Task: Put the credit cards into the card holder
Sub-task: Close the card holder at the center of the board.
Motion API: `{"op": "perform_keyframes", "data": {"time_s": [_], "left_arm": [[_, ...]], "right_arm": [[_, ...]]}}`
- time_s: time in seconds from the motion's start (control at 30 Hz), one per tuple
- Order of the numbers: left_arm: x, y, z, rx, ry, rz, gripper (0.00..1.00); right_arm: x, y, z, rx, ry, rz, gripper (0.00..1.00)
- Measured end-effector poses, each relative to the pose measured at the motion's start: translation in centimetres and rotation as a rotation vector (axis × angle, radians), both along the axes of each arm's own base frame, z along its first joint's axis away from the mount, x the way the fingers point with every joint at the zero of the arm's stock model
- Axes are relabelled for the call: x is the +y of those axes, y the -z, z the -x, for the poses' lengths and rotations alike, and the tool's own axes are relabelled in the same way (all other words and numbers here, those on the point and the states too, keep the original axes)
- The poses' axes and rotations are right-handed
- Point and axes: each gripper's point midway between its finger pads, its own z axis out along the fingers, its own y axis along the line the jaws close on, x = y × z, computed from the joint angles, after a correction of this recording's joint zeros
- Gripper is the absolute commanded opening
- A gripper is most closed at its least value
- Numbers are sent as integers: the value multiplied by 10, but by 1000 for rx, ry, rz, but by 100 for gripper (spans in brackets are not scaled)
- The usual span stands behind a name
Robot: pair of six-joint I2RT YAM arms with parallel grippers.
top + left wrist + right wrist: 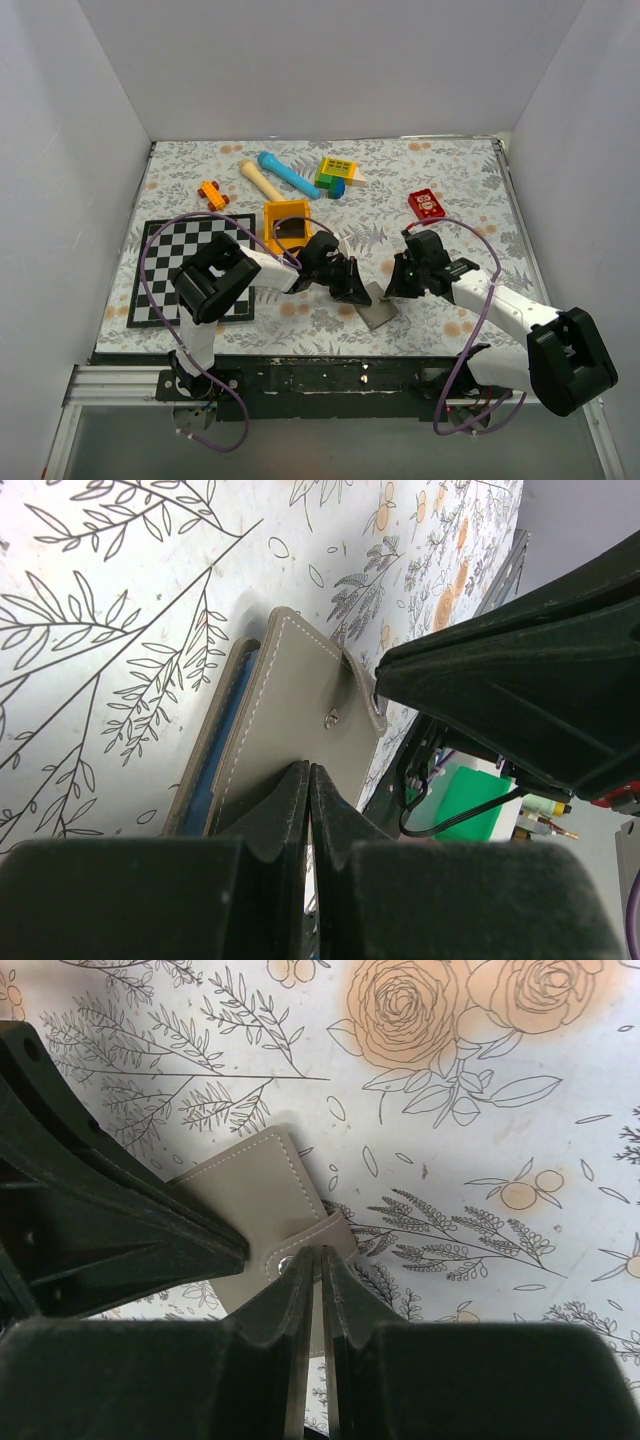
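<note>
R gripper (318,1256) pinching card holder (250,1200), L gripper (309,772) shut

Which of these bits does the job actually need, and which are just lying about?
For the job: card holder; black card in the orange tray, it seems.
Lying about: chessboard, red block, orange toy car, blue stick, wooden stick, green-yellow block.

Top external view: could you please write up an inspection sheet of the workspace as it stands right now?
surface: floral cloth, checkerboard at left.
job's things: grey card holder lying near the front edge; dark card, probably, in orange tray.
clutter: toy car, wooden pin, blue cylinder, green-yellow block, red block.
grippers: left gripper shut at holder's edge; right gripper almost closed at its snap tab, grip unclear.
cables: purple cable loops, one left, one right.
surroundings: white walls.
</note>
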Motion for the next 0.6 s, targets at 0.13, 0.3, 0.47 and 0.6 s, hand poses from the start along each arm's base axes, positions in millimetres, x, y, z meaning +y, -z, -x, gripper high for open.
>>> {"op": "perform_keyframes", "data": {"time_s": [0.13,0.3,0.47,0.6], "left_arm": [[0,0,0,0,0,0,0],[0,0,0,0,0,0,0],[0,0,0,0,0,0,0],[0,0,0,0,0,0,0]], "right_arm": [[4,2,1,11,-17,-15,15],[9,1,2,13,-33,-36,15],[11,0,3,18,-43,-50,15],[12,1,3,24,-47,-54,15]]}}
